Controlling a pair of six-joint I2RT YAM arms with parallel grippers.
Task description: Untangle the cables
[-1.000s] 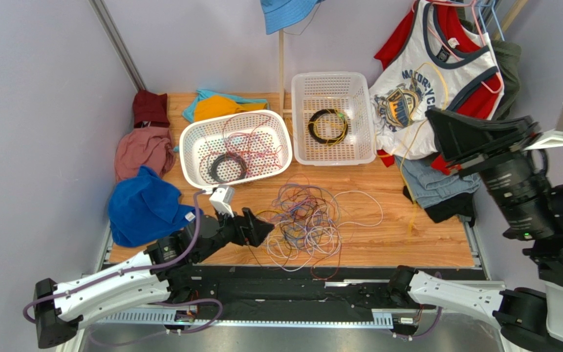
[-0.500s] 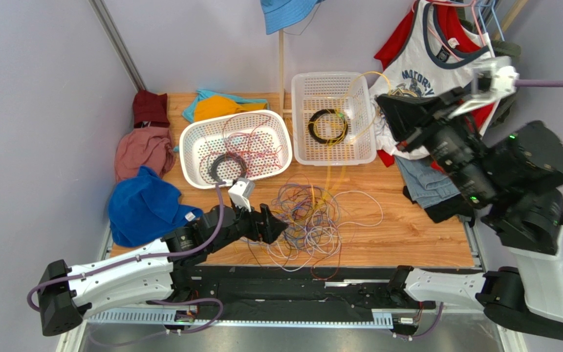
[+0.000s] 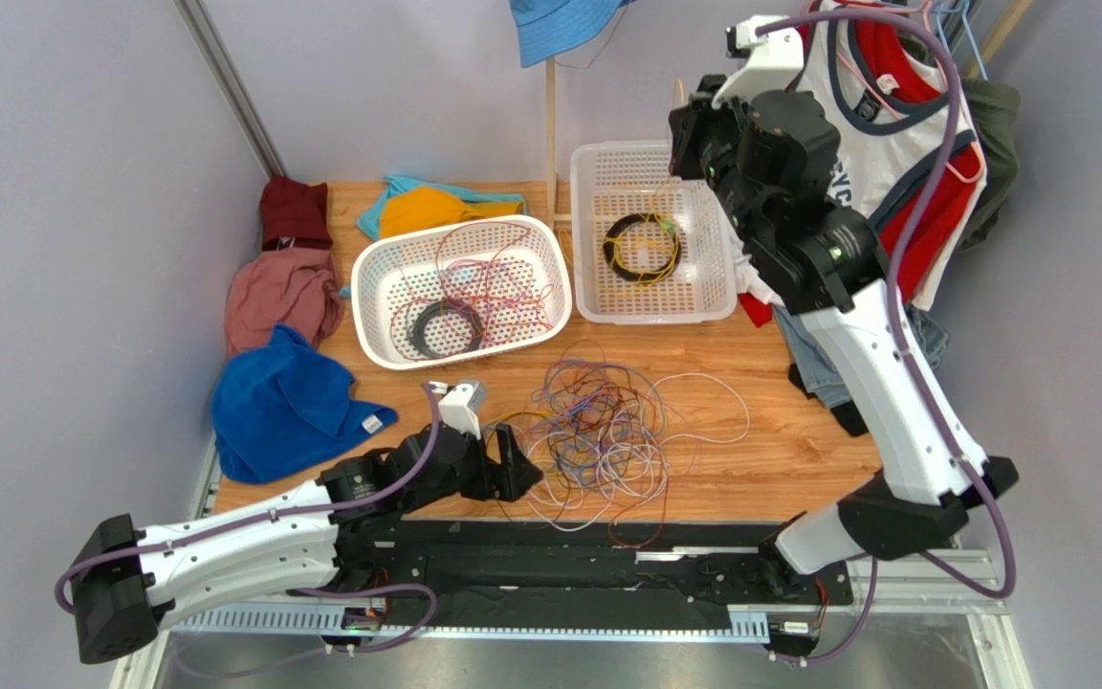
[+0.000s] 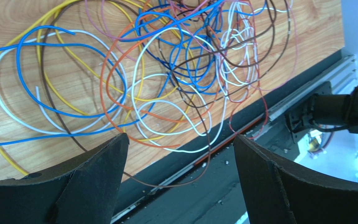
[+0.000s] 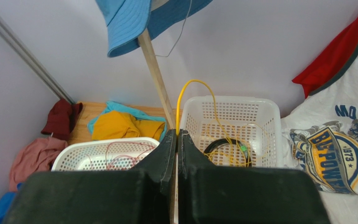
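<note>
Right gripper (image 5: 176, 136) poised high, pinching yellow cable (image 5: 181, 93).

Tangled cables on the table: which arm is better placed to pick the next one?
Left. The left gripper sits open and low beside the tangle; the right gripper is raised high near the right basket, shut on a yellow cable.

smooth wood-grain counter (image 3: 787, 445) with a low sheen. on it, cables (image 3: 600, 431) in slick, glossy plastic sheathing; one yellow cable (image 5: 190, 84) just as shiny above the counter's far end. hard white perforated plastic for the oval basket (image 3: 370, 287) and the square basket (image 3: 653, 305) at the far side. soft matt blue cloth (image 3: 277, 409) at the left edge. dull grey metal rail (image 4: 316, 81) below the near edge. matt black, faintly grainy jaws on the left gripper (image 4: 181, 140).
</note>
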